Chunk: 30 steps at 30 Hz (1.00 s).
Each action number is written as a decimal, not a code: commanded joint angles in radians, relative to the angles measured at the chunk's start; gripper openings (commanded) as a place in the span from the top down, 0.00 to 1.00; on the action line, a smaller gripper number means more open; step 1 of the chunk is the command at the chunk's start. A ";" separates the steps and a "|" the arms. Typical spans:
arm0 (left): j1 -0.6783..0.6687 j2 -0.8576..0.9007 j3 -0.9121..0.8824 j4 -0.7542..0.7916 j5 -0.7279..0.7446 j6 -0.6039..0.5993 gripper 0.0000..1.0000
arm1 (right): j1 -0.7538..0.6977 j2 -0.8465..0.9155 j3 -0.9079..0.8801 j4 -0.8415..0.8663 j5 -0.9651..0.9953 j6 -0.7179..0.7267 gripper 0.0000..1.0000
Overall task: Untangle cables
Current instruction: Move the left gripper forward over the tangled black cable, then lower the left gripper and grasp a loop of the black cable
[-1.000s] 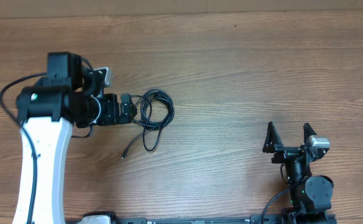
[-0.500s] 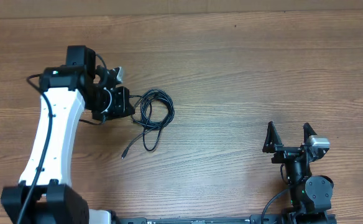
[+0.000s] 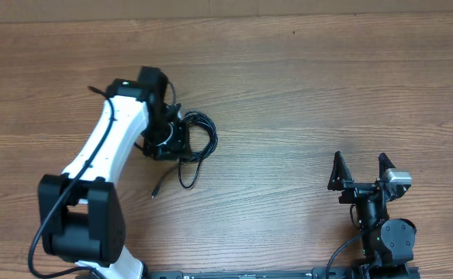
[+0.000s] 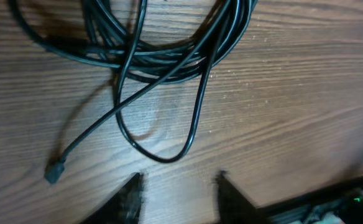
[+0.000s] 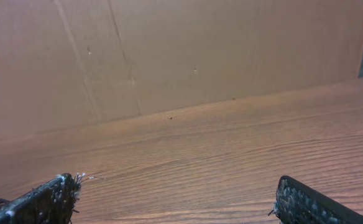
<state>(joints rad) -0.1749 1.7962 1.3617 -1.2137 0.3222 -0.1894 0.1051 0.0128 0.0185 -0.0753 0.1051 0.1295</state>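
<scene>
Overhead, your left gripper (image 3: pixel 178 147) hovers at the cables (image 3: pixel 202 133), coiled left of table centre, fingers parted and empty. Left wrist shows one loop (image 4: pixel 163 159) just ahead: pinch that strand alone, not the bundle. Right gripper (image 3: pixel 361 169) sits open, well apart.
</scene>
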 commanded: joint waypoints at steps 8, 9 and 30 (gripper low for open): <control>-0.105 0.092 -0.006 0.000 -0.101 -0.029 0.46 | -0.003 -0.008 -0.010 0.003 0.006 -0.007 0.00; -0.116 0.097 -0.006 0.000 -0.100 -0.029 0.45 | -0.003 -0.008 -0.010 0.003 0.006 -0.007 0.00; -0.221 0.180 -0.013 0.040 -0.180 -0.089 0.68 | -0.003 -0.008 -0.010 0.003 0.006 -0.007 0.00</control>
<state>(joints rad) -0.3870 1.9648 1.3586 -1.1797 0.1753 -0.2543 0.1051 0.0128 0.0185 -0.0753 0.1051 0.1299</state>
